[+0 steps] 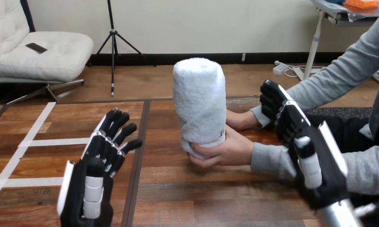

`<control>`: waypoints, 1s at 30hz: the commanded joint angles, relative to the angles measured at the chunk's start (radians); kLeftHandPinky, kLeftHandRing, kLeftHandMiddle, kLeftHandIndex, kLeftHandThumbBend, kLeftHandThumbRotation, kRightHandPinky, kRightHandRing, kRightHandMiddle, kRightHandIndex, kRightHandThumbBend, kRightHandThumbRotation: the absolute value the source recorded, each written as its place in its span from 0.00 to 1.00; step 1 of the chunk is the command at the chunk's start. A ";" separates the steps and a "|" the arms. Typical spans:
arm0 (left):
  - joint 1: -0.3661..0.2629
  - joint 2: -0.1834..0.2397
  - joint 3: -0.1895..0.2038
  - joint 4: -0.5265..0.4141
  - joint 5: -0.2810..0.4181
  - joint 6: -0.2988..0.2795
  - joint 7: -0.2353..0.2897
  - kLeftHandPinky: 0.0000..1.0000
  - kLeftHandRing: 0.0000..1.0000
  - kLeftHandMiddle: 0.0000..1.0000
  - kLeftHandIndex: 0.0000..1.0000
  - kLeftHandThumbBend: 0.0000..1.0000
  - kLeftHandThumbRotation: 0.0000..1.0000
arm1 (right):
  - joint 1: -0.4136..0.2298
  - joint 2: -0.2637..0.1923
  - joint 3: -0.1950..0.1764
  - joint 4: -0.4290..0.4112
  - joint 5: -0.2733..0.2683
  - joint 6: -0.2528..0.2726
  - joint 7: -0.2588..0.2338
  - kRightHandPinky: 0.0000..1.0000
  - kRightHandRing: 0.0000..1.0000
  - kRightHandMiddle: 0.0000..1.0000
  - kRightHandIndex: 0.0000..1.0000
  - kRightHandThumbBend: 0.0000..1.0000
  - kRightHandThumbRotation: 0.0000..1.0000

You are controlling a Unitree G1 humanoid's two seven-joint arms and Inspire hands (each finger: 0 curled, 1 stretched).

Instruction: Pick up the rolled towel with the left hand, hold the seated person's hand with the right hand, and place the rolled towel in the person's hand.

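Bright, even light (indoor), soft faint shadows

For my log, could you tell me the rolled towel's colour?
The rolled towel is white; head view.

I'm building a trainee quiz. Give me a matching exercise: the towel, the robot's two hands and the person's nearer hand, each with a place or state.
1 towel
2 left hand
3 right hand
4 person's nearer hand

A open, at the view's left
B beside a grey sleeve
C gripping the towel's base
D upright, white

Pairs: 1-D, 2-A, 3-B, 4-C
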 commanded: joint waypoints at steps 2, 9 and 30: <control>0.008 0.011 -0.031 -0.136 0.005 0.013 -0.006 0.77 0.86 0.89 0.88 0.88 0.89 | 0.012 0.059 0.015 -0.119 0.029 -0.008 0.003 1.00 0.99 0.97 0.96 0.95 1.00; 0.018 0.008 -0.032 -0.169 0.015 0.013 -0.005 0.77 0.86 0.88 0.89 0.88 0.87 | 0.052 0.092 0.028 -0.146 0.047 0.005 0.023 1.00 0.98 0.97 0.96 0.95 1.00; 0.040 0.017 -0.043 -0.219 -0.036 0.028 -0.044 0.77 0.85 0.87 0.88 0.87 0.84 | 0.114 0.137 0.056 -0.169 0.047 0.023 0.065 1.00 1.00 1.00 0.99 0.83 1.00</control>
